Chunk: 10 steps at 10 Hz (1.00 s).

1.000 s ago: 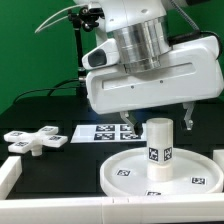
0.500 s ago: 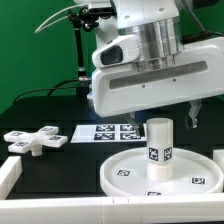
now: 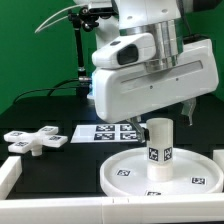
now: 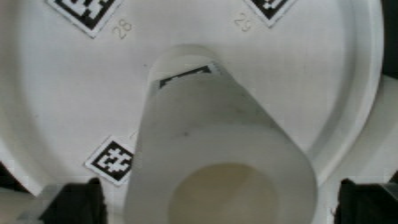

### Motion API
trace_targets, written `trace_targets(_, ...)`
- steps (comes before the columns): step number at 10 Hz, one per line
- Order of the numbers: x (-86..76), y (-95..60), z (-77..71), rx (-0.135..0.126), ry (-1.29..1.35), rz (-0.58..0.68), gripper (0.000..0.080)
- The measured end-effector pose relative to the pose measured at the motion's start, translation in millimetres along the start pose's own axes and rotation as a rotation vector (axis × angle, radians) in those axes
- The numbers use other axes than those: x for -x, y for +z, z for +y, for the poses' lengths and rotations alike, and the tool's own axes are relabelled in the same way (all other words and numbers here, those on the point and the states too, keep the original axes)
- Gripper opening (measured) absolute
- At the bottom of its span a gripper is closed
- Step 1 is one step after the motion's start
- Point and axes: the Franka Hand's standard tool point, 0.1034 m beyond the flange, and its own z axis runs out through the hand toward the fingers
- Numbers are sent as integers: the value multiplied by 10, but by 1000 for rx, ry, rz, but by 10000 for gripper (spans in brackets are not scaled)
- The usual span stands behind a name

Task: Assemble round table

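Gripper (image 3: 157, 118) is open. We see its fingers (image 4: 71, 200) spread either side of the leg (image 3: 159, 148), at its upper end, with a gap to each pad. The leg stands upright near the centre of the disc (image 3: 115, 178), with bare disc floor all round out to the rim. The cross base (image 3: 33, 140) lies flat on the table (image 3: 40, 115), well apart on the exterior view's left. The marker board (image 3: 108, 132) lies behind the disc. There is bare table between base and disc. A white rail (image 3: 8, 170) runs near the disc's front edge.
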Motion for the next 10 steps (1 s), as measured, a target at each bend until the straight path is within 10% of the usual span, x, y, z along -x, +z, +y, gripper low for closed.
trace_targets(10,27,67,17,56,-891,-93,649)
